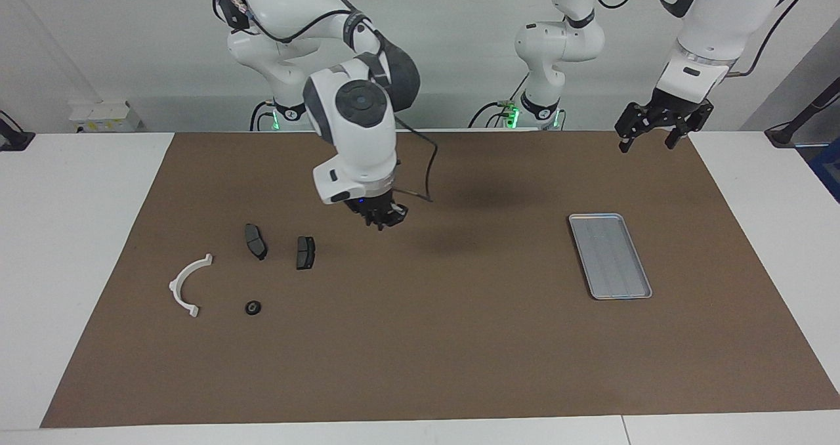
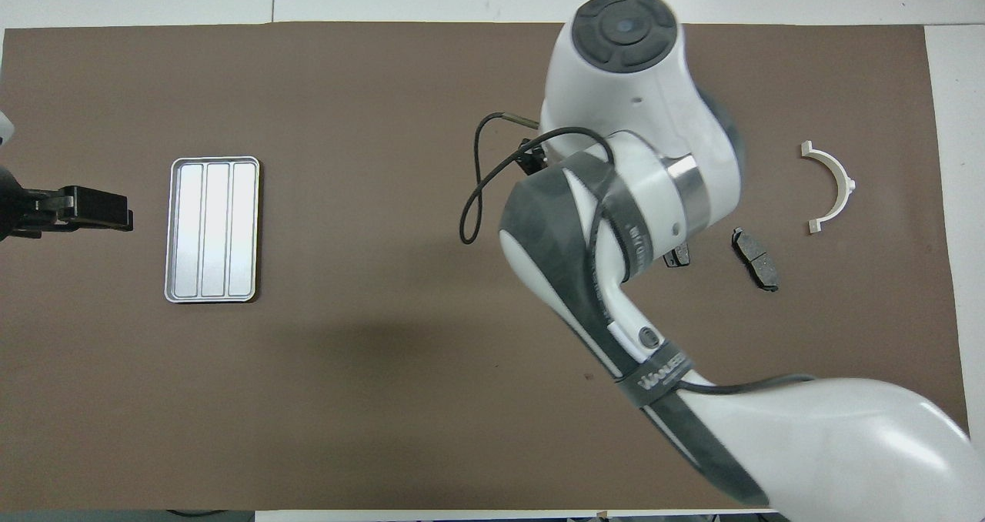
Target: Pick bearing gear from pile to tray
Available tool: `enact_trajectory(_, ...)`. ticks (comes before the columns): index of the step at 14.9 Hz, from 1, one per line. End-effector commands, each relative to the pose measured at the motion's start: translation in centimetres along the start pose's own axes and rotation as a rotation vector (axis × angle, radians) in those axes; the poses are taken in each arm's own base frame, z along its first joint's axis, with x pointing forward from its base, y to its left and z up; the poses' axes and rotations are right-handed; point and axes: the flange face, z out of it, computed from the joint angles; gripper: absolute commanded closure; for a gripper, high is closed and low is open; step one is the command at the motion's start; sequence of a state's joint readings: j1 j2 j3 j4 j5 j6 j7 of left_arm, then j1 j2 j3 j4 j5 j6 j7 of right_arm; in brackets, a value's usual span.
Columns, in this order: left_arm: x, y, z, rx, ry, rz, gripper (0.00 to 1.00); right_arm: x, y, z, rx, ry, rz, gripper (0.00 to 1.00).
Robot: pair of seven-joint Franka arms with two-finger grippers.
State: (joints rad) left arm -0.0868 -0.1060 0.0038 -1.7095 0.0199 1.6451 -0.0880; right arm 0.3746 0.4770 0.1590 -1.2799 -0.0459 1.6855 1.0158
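The right gripper [image 1: 382,221] hangs in the air over bare brown mat [image 1: 420,340], between the scattered parts and the tray [image 1: 609,255], and its fingertips are a little apart. Whether a small part sits between them cannot be told; nothing shows clearly at the tips in the facing view, and from overhead the arm's own wrist covers them. Toward the right arm's end of the table from that gripper lies the pile: two dark grey pads, one pad [image 1: 305,252] closest to the gripper and the second pad [image 1: 255,241] just beside it, apart from each other. Past them sits the white arc bracket [image 1: 186,283], lying flat, well apart from the gripper. A small black round piece [image 1: 253,308] rests on the mat between the bracket and the pads, farther from the robots than both pads, touching nothing. The tray lies flat on the mat toward the left arm's end, well apart from the right gripper, and its ribbed floor looks bare. The left gripper [image 1: 651,134] waits high over the mat's edge by its own base, jaws spread wide, holding nothing, the tray below it and farther out on the table.
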Motion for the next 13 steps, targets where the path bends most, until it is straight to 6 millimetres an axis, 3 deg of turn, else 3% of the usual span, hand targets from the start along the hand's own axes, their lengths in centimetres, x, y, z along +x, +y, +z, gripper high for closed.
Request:
enact_trajectory(1,-1.3,-0.6,0.4,-0.006,0.008,-0.003,0.0,-2.8,-2.6,0.9,0.05,-0.008,0.082,1.0)
enact_trajectory(5,-2.3,-0.9,2.3,-0.01,0.059,0.001,0.0,-6.3,-5.4,5.0,0.085,0.008,0.144,1.0)
enact_trajectory(8,-2.2,-1.4,2.4,-0.013,0.068,-0.005,0.0,-9.3,-8.7,9.8,0.094,0.032,0.161,1.0)
enact_trajectory(11,-1.9,-1.5,3.0,-0.013,0.078,-0.012,0.0,-8.8,-10.1,14.0,0.124,0.064,0.185,1.0)
enact_trajectory(13,-1.9,-1.5,3.9,-0.014,0.081,-0.021,0.0,-8.5,-10.4,15.8,0.153,0.07,0.184,1.0)
